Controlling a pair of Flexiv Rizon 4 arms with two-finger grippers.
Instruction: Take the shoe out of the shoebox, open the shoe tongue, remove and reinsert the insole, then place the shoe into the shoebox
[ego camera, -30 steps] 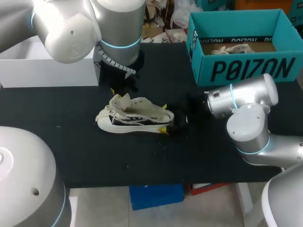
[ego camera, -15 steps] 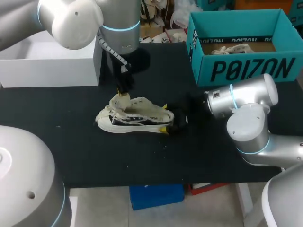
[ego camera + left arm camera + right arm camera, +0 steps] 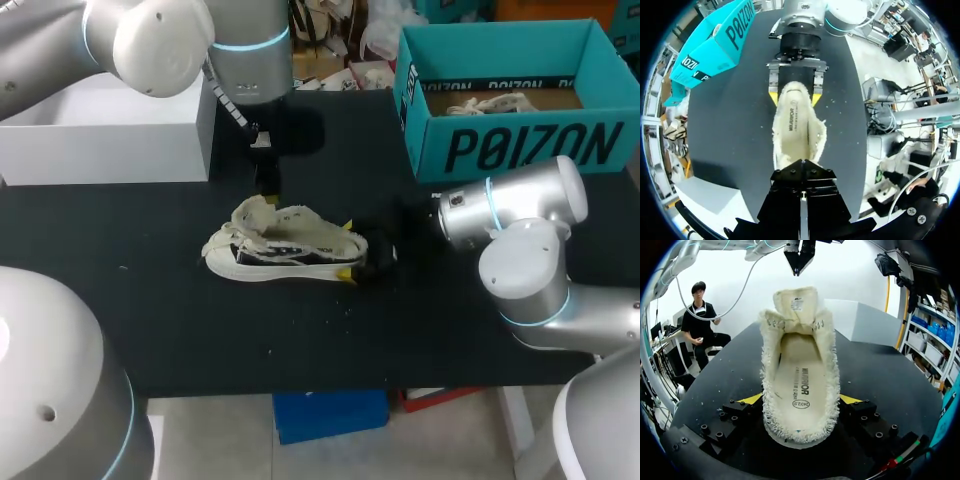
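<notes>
Black tabletop (image 3: pixel 300 330) carries the whole job, with the teal shoebox (image 3: pixel 520 145) at 1 o'clock from the shoe (image 3: pixel 285 245) and a white box (image 3: pixel 110 140) at 10 o'clock. The shoe is out of the shoebox and stands on its sole mid-table, toe toward 9 o'clock. Its tongue (image 3: pixel 796 302) is pulled up and the insole (image 3: pixel 799 380) lies flat inside. I cannot tell whether the insole has made its trip out and back. At the least, the return to the shoebox is left.

My right gripper (image 3: pixel 347 250) pinches the heel, 1 yellow tip on each side. My left gripper (image 3: pixel 798 267) hangs above the tongue with its fingers pressed together, holding nothing.

Bare table lies at 6 o'clock of the shoe, though the near edge is not far. Toward 3 o'clock my right arm fills the path, and I judge the shoebox's front wall will need a lift to clear.
</notes>
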